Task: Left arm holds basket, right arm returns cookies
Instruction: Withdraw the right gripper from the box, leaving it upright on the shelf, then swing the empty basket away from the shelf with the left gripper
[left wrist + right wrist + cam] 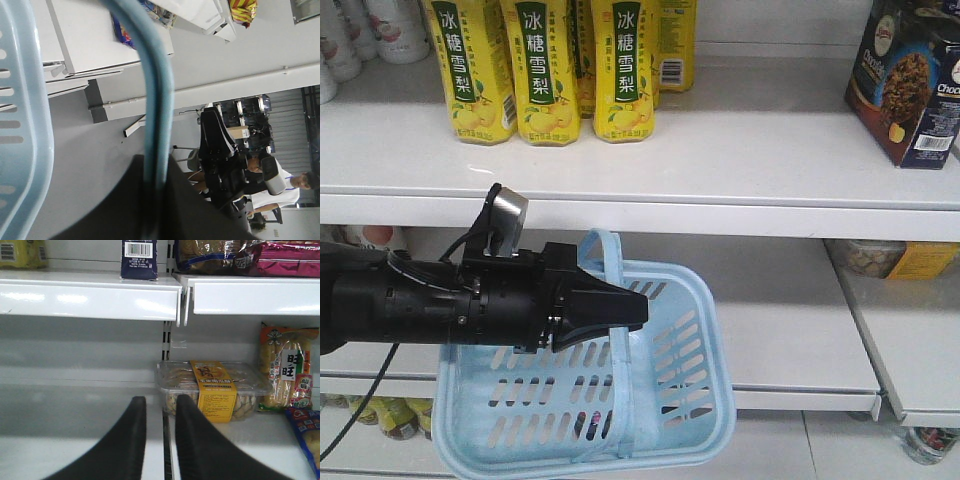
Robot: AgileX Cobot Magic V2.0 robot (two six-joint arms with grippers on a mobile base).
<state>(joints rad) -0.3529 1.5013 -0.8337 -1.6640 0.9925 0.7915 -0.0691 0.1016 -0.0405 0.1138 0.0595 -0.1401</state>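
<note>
My left gripper (638, 310), black with a small silver-grey box on top, is shut on one arched handle (605, 250) of the light blue slotted basket (670, 390) and holds it in front of the lower shelf. In the left wrist view the handle (157, 100) runs between the shut fingers, with the basket rim (30, 125) at the left. The cookies box (910, 85) stands on the upper shelf at the far right; its barcoded end shows in the right wrist view (139, 259). My right gripper (160, 405) is open and empty, below that shelf, facing the lower shelf.
Yellow drink cartons (545, 65) stand on the upper shelf (720, 150) at the left. A clear tub of snacks with a yellow label (212, 390) and snack bags (287, 370) sit on the lower shelf beyond my right gripper. A person (300, 185) stands behind the robot.
</note>
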